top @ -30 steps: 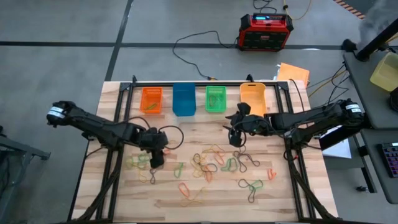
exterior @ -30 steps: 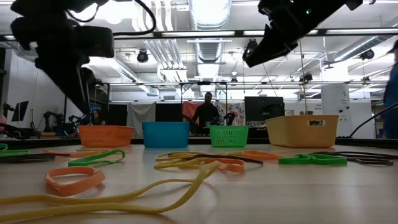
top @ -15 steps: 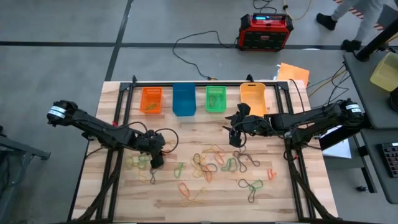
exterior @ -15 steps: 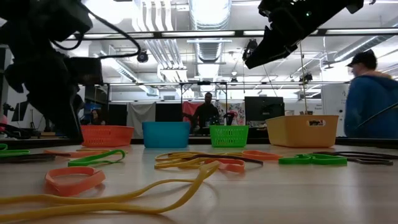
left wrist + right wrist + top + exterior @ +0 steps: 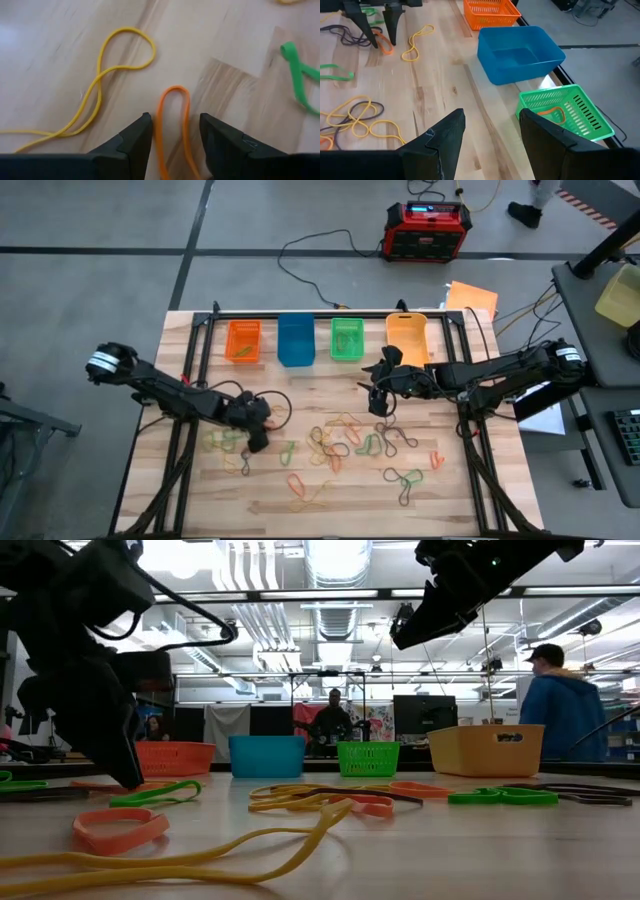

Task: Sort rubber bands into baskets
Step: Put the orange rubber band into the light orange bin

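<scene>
The left gripper (image 5: 172,131) stood low over the tabletop (image 5: 480,490) toward its left edge, jaws spread astride an orange rubber band (image 5: 172,125) lying flat, not yet pinched; thin, limp and springy, it would likely need nipping across one strand. The right gripper (image 5: 487,131), jaws spread and empty, hovered near the baskets (image 5: 296,340) along the far edge; only its wrist view showed an orange band already inside the green basket (image 5: 563,111).
</scene>
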You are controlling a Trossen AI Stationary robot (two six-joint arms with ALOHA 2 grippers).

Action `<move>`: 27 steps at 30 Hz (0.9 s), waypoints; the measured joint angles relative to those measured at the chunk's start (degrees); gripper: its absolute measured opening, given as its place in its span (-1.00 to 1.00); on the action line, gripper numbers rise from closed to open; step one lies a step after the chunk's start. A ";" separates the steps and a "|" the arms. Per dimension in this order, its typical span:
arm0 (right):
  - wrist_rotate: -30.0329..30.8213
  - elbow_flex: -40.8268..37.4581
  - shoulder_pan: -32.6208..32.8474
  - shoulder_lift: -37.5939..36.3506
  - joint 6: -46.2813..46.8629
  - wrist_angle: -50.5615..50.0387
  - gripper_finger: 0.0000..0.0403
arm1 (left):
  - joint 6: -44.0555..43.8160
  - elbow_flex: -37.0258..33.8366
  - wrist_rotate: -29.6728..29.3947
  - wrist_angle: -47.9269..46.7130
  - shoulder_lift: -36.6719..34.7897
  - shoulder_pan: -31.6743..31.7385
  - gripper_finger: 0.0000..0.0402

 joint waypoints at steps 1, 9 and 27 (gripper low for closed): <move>-0.01 0.00 0.00 0.00 -0.02 0.00 -0.08 | 0.07 0.83 -0.43 -0.72 1.28 -0.21 -0.24; -0.01 0.00 0.00 0.00 -0.12 -0.07 -0.08 | 1.49 5.25 -3.53 -6.12 5.58 -2.28 -0.36; -6.83 -1.98 0.00 1.27 -4.29 7.33 -0.08 | 14.30 7.50 -13.57 -4.13 -3.71 -2.91 -1.00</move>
